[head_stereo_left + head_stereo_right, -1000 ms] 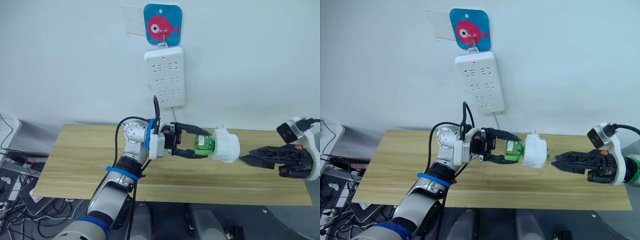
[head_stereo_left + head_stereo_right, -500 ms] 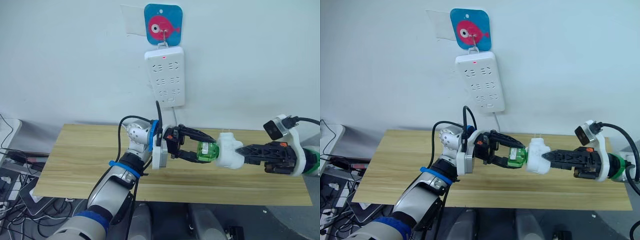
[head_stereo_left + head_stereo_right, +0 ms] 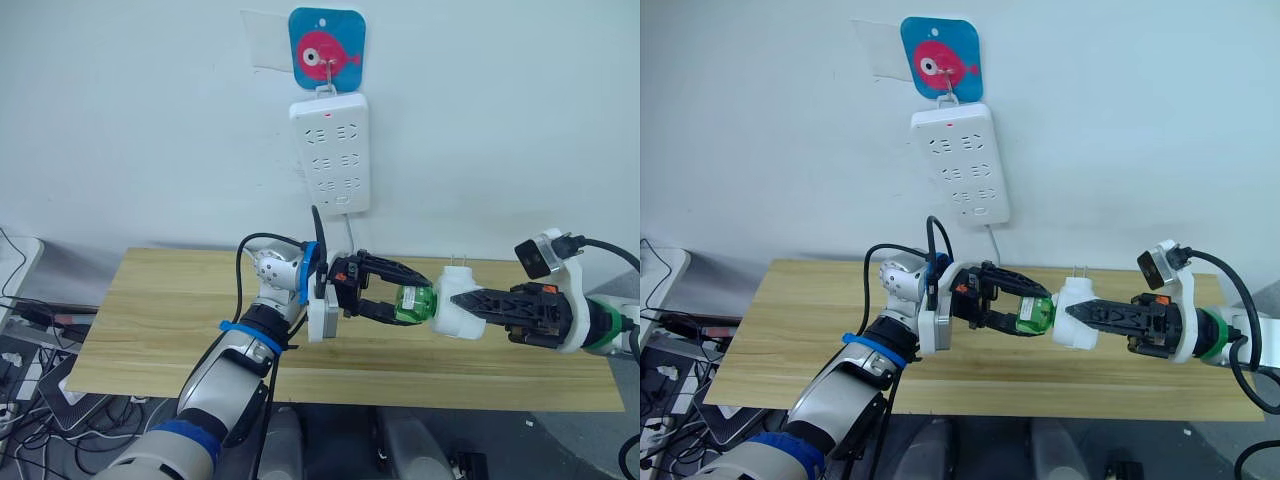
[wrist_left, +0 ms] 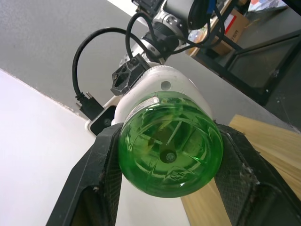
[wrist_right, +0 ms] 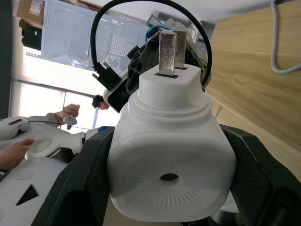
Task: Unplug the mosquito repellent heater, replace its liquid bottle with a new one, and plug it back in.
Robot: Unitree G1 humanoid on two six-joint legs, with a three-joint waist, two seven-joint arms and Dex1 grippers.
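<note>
I see the mosquito repellent heater (image 3: 456,305) held in the air above the desk (image 3: 150,310), my right gripper (image 3: 480,303) clamped on its white body and my left gripper (image 3: 400,301) closed on its green bottle (image 3: 412,303). The bottle's neck is hidden inside the heater. Plug prongs point up toward the power strip (image 3: 330,152), well apart.

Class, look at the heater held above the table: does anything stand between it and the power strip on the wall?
Nothing visible does. The heater sits between both tools, with open wall up to the power strip.
</note>
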